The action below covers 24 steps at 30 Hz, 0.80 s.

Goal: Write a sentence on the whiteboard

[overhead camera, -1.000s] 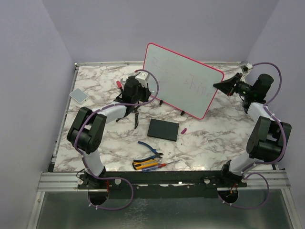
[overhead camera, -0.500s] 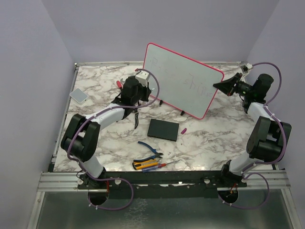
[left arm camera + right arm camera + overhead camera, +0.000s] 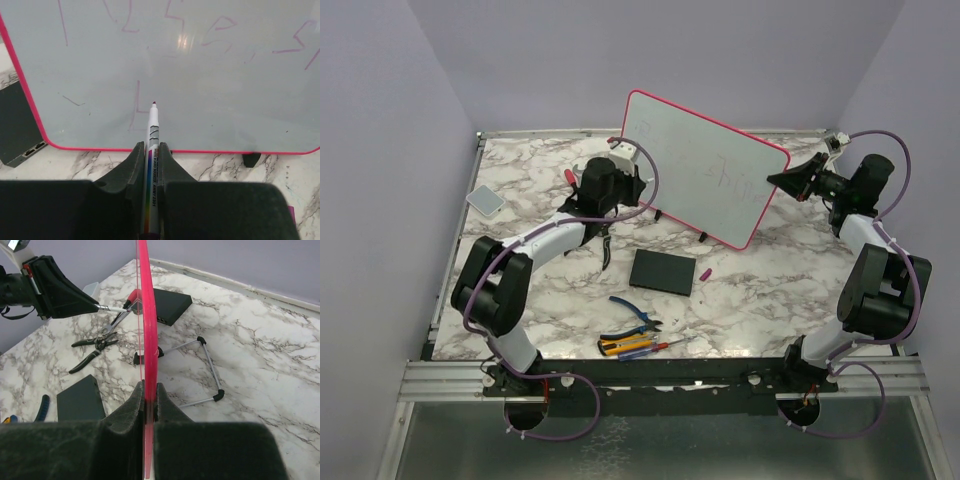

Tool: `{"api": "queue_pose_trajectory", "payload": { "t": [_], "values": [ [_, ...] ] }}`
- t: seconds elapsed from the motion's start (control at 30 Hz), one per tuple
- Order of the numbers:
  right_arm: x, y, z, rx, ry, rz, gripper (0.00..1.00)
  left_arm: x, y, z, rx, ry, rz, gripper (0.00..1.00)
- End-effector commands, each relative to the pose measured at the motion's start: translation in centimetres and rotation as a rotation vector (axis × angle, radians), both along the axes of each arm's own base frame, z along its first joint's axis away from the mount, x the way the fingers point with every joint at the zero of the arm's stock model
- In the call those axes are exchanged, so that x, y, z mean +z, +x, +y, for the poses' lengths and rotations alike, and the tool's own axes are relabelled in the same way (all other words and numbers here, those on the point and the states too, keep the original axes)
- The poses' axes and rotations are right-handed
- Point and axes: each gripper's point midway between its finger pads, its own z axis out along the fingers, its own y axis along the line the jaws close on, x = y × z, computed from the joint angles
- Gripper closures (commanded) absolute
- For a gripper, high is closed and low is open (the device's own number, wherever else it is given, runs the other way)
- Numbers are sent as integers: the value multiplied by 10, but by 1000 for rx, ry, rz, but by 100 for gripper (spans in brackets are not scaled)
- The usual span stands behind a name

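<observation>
Your left claw [image 3: 151, 154] is clamped tight on a white marker [image 3: 153, 122] with a rainbow stripe. The pen juts straight out between the two fingers towards the whiteboard [image 3: 705, 165], which stands tilted on its wire legs [image 3: 207, 365] at the back of the marbled surface [image 3: 760, 290]. From the left wrist camera the board fills the view ahead of that claw, and the marker's red tip sits low on the white face, just beside a faint L-shaped stroke. Whether the tip actually touches cannot be told. The sentence [image 3: 220, 25], thin pink lettering, runs across the upper part of the board, well above the tip. Your right claw [image 3: 148, 390] is closed on the board's pink-red frame at its right-hand edge, the rim pinched edge-on between both fingers. From above, the board lies between your two claws, the left at its lower left corner and the right at the far right side. A black slab [image 3: 663, 271], a small pink cap [image 3: 706, 272] and blue-handled pliers [image 3: 638, 315] lie on the surface nearer the arm bases.
</observation>
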Motion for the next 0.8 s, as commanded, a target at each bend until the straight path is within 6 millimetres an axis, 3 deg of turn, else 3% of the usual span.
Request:
{"api": "queue_pose_trajectory", "payload": {
  "t": [0.0, 0.2, 0.77],
  "values": [
    [-18, 1, 7, 8, -10, 36, 99, 7, 1, -27, -62, -38, -11, 100],
    [-18, 1, 8, 8, -12, 35, 100, 1, 2, -40, -74, -28, -6, 100],
    [-19, 1, 7, 9, -10, 37, 100, -14, 9, -32, -6, -8, 21, 100]
  ]
}}
